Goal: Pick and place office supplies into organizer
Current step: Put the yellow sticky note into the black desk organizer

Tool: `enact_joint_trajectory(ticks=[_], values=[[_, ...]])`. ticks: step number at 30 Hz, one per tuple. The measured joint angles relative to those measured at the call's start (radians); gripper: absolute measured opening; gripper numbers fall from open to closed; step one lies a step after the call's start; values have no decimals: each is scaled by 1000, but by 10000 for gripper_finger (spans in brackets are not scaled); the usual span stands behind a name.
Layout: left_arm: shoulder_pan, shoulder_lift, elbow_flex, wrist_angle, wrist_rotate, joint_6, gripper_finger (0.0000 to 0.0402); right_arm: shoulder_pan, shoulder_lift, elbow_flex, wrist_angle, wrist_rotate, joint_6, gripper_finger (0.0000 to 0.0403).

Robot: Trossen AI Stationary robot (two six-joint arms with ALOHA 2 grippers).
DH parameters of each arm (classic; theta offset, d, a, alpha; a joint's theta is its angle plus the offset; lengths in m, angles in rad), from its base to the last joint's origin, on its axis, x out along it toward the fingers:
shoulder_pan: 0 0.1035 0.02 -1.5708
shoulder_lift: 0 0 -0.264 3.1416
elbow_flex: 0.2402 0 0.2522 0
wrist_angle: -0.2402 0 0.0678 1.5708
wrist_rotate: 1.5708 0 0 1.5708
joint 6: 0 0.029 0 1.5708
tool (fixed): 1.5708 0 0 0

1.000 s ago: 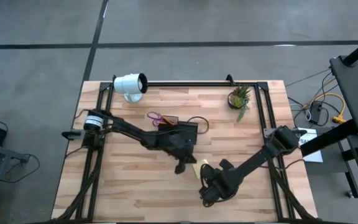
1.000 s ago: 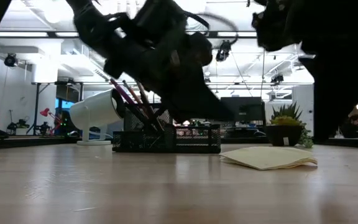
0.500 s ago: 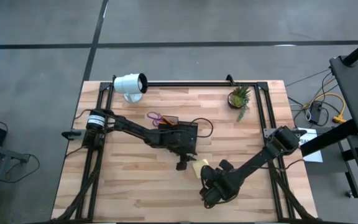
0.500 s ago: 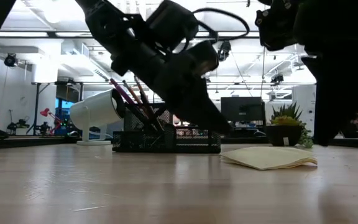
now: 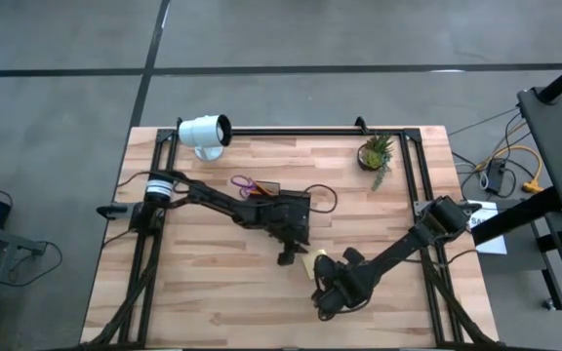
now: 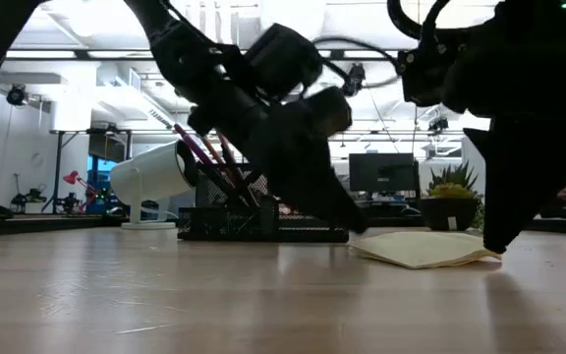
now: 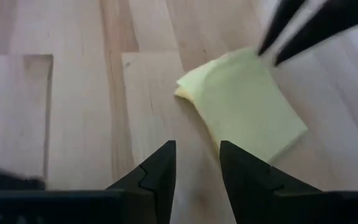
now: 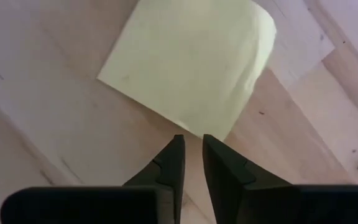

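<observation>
On the wooden tabletop (image 5: 213, 283) you have the black organizer (image 5: 283, 208) near the middle, with pens (image 6: 207, 155) standing in its taller section and the purple-handled scissors (image 5: 244, 183) at its far-left corner. The yellow sticky-note pad (image 5: 313, 263) lies flat just in front of it. Your left gripper (image 7: 197, 174) hangs by the pad's edge with jaws released and empty, and your right gripper (image 8: 192, 168) sits at the opposite edge, jaws nearly together, grasping nothing.

The sticky-note pad (image 8: 188, 65) is pale yellow. The table (image 5: 203, 283) is light brown wood with long plank lines. The organizer (image 5: 283, 207) is black, and the scissors (image 5: 246, 184) have purple handles. The lamp (image 5: 203, 132) is white. The plant (image 5: 377, 151) is green. Both arms are dark black.
</observation>
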Motion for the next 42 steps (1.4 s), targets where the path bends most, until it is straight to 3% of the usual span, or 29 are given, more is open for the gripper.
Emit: enact_joint_trajectory(ticks=[11, 17, 21, 33, 42], values=[[-1, 67, 108, -117, 9, 1, 109, -23, 0, -50, 134, -1, -96, 47], [-3, 67, 103, -124, 206, 0, 109, -45, -3, -75, 146, 29, -158, 46], [-1, 67, 102, -124, 268, 0, 109, -58, -4, -88, 159, 49, -185, 46], [-1, 58, 110, -107, 274, -5, 107, -72, -5, -93, 185, 49, -209, 46], [-2, 53, 113, -118, 270, 1, 17, -74, -4, -36, 182, 54, -231, 49]])
